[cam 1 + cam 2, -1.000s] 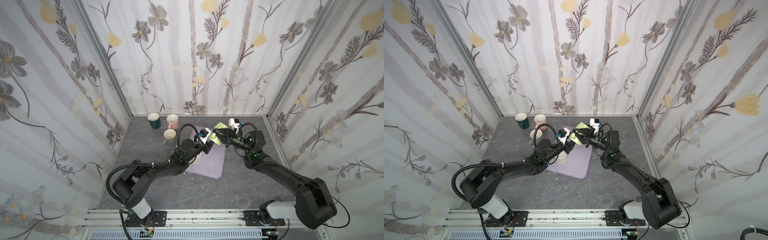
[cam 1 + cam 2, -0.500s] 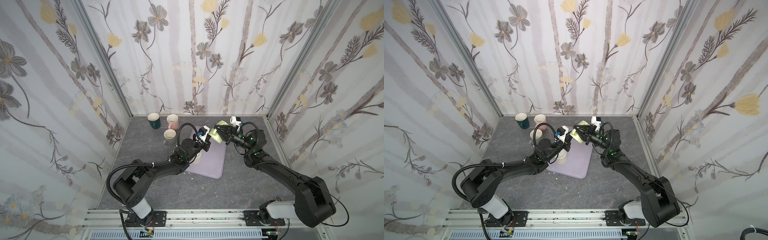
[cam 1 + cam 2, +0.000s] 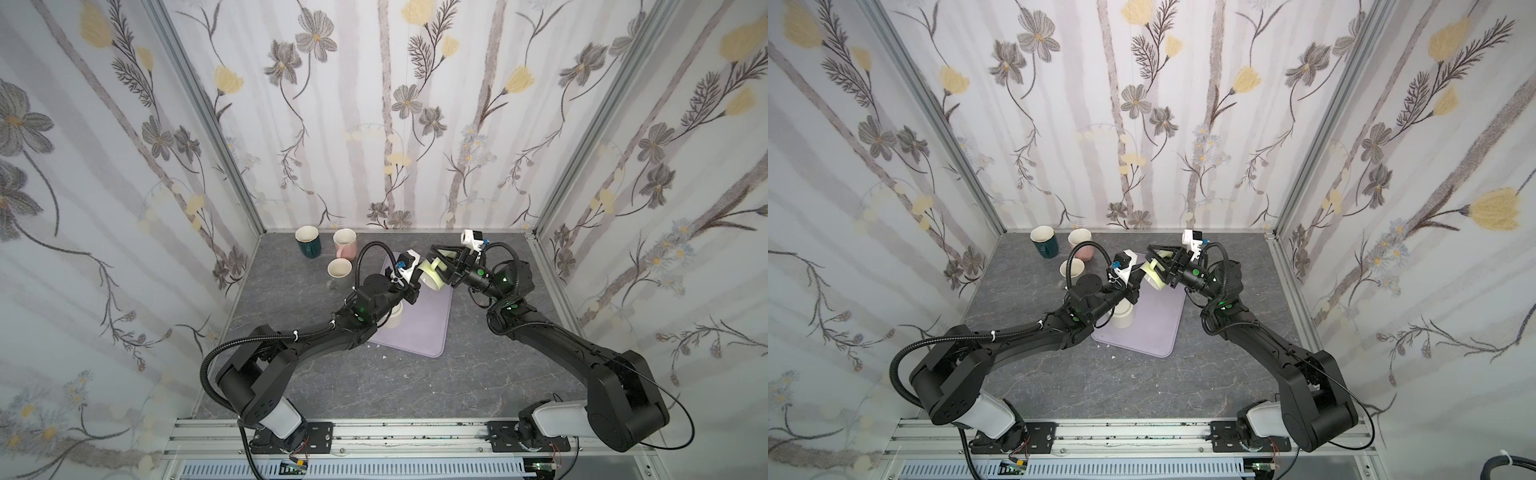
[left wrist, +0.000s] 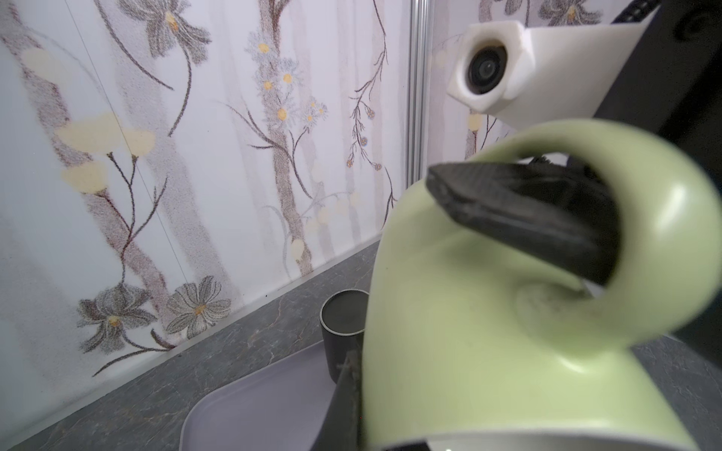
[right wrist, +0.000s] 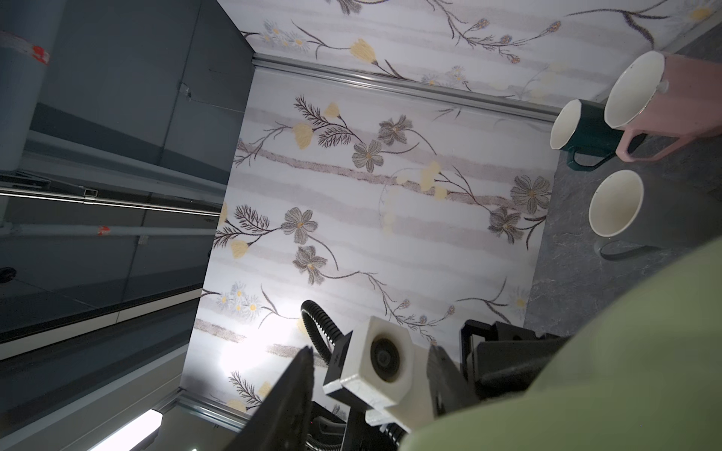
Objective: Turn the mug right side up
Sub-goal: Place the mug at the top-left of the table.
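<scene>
Three upright mugs, a teal mug (image 3: 308, 241), a pink mug (image 3: 345, 243) and a grey mug (image 3: 338, 272), are standing together at the back left of the bench (image 3: 415, 386), apparently as finished examples. A pale mug (image 3: 393, 319) is sitting on the lilac mat (image 3: 432, 332), partly hidden under the left arm.

The left claw (image 3: 417, 286) is closing fully on the green mug (image 3: 432, 275), apparently at the rim end, since the left wrist view is looking along the green wall (image 4: 508, 332) from the mouth. The mug is hanging in the air above the far end of the mat, tilted on its side, neither inverted nor upright.

The right claw (image 3: 440, 268) is standing with its jaws apart around the handle. One finger (image 4: 527, 218) is passing through the handle loop without pinching it.

Judged from this, the mug is being handed across mid-flip. The left claw is carrying the weight so the right one can let go and the turn can finish. A rim pinch leaves most of the mug overhanging, so slipping is the likely risk.
</scene>
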Tool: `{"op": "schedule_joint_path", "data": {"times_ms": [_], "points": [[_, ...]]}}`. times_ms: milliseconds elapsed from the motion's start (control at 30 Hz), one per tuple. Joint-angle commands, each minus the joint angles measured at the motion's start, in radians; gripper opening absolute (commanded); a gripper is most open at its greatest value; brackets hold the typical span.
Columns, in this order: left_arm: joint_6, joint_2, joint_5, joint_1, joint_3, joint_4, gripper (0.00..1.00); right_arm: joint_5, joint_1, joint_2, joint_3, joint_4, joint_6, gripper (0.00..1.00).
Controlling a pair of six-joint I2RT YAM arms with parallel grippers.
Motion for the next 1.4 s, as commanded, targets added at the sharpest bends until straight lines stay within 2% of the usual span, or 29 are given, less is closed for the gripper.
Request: {"op": "schedule_joint_path", "data": {"times_ms": [0,100,200,267,400,500,567,667,733,800,900,1067,1267,1367], "points": [[-0.026,-0.001,0.043,-0.006,0.058,0.031,0.0,-0.033,0.0,-0.003,-0.016,0.049,0.039,0.54],[-0.044,0.021,0.017,-0.01,0.125,-0.095,0.0,-0.02,-0.003,-0.007,-0.035,0.069,0.054,0.59],[-0.092,0.001,-0.038,-0.01,0.113,-0.097,0.0,-0.004,-0.01,-0.032,-0.084,0.089,0.051,0.68],[-0.111,-0.024,-0.07,-0.01,0.122,-0.143,0.0,0.008,-0.02,-0.062,-0.103,0.037,0.011,0.78],[-0.112,-0.055,-0.122,-0.009,0.154,-0.248,0.0,0.026,-0.026,-0.138,-0.103,-0.123,-0.101,0.89],[-0.113,-0.073,-0.147,-0.008,0.176,-0.321,0.0,0.038,-0.026,-0.207,-0.064,-0.326,-0.232,0.91],[-0.139,-0.081,-0.148,0.0,0.212,-0.418,0.0,0.075,-0.026,-0.259,0.008,-0.556,-0.388,0.92],[-0.181,-0.107,-0.165,0.018,0.275,-0.61,0.0,0.191,-0.024,-0.339,0.108,-0.887,-0.627,0.92],[-0.237,-0.149,-0.23,0.032,0.288,-0.708,0.0,0.269,-0.024,-0.393,0.135,-1.005,-0.735,0.92],[-0.271,-0.202,-0.231,0.065,0.28,-0.779,0.0,0.328,-0.025,-0.441,0.132,-1.069,-0.797,0.92],[-0.319,-0.281,-0.253,0.126,0.306,-0.931,0.0,0.354,-0.024,-0.495,0.094,-1.082,-0.841,0.92],[-0.361,-0.381,-0.263,0.248,0.399,-1.282,0.0,0.402,-0.018,-0.531,0.065,-1.152,-0.925,0.92],[-0.335,-0.456,-0.26,0.396,0.417,-1.506,0.0,0.479,-0.015,-0.565,0.037,-1.224,-1.009,0.92],[-0.341,-0.454,-0.19,0.505,0.42,-1.557,0.0,0.474,-0.015,-0.596,-0.018,-1.21,-1.012,0.92]]}}
